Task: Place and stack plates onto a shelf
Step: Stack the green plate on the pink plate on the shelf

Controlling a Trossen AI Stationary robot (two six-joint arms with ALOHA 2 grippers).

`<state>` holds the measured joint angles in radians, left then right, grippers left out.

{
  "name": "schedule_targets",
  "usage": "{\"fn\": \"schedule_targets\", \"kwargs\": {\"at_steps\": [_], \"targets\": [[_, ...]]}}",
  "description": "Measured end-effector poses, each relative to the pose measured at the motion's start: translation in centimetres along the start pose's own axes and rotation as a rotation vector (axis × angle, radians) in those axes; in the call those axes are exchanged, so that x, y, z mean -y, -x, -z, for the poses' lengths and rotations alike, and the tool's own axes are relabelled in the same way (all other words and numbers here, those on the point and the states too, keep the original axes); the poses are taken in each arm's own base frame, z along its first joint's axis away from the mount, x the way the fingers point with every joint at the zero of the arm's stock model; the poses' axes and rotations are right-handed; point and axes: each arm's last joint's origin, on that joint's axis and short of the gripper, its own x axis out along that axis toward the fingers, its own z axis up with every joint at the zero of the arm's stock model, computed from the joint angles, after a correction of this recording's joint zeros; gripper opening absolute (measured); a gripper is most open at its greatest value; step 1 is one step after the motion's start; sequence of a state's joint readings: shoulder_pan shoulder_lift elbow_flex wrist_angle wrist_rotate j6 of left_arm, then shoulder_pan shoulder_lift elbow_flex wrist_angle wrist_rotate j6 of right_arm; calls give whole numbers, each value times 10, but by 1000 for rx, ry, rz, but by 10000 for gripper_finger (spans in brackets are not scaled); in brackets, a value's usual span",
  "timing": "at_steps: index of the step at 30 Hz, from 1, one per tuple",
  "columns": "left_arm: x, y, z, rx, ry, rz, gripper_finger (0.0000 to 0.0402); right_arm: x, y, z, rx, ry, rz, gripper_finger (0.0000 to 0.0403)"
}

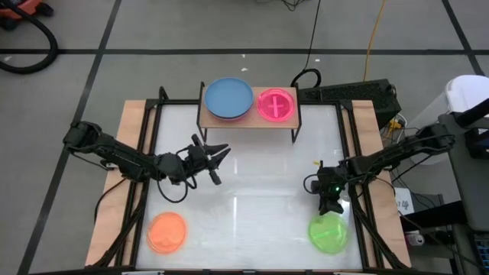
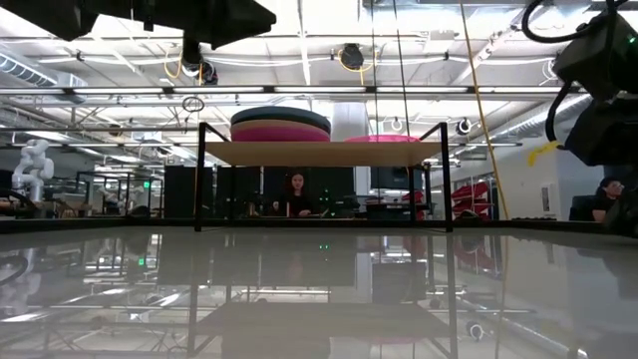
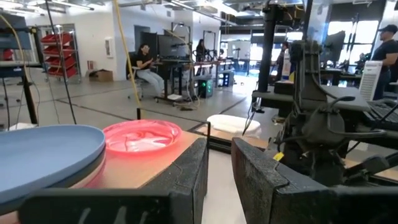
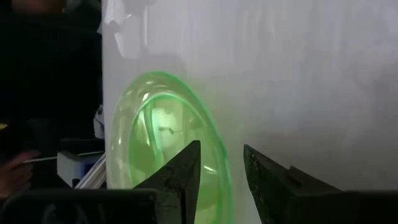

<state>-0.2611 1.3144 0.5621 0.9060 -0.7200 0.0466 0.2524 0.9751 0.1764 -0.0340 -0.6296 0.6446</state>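
Observation:
The shelf [image 1: 250, 122] stands at the table's far middle. On its left half a blue plate [image 1: 228, 98] tops a stack over a magenta one [image 2: 281, 133]. A hot pink plate [image 1: 276, 105] lies on its right half. My left gripper [image 1: 218, 155] hovers open and empty in front of the shelf's left half; the left wrist view shows it [image 3: 219, 174] level with the shelf top. An orange plate [image 1: 166, 231] lies flat at the near left. A green plate [image 1: 328, 235] lies flat at the near right. My right gripper [image 1: 330, 208] is open at that plate's far edge. My right gripper [image 4: 221, 180] points down with one finger inside and one outside the green plate's far rim [image 4: 217, 152]. I cannot tell whether the fingers touch the rim. The plate lies flat on the table.
Wooden strips [image 1: 134, 145] and black rails run along the table's left and right sides. The table's middle [image 1: 260, 176] is bare and glossy. My right arm [image 3: 317, 124] shows in the left wrist view. People sit and stand in the room beyond the table.

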Motion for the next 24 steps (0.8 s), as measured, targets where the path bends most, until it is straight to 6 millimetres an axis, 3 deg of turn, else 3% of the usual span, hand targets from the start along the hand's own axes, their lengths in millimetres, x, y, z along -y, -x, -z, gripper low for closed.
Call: {"fn": "schedule_targets", "kwargs": {"at_steps": [10,17,20,24], "targets": [[1,0,0,3,1,39,81,-6,-7,6,13,62,77,99],[1,0,0,4,1,40,81,-6,-7,6,20,82,88,19],[1,0,0,5,0,40,81,-13,-5,1,25,123,62,6],[1,0,-1,13,-16,39,81,-34,5,-20,127,237,11,1]]}}
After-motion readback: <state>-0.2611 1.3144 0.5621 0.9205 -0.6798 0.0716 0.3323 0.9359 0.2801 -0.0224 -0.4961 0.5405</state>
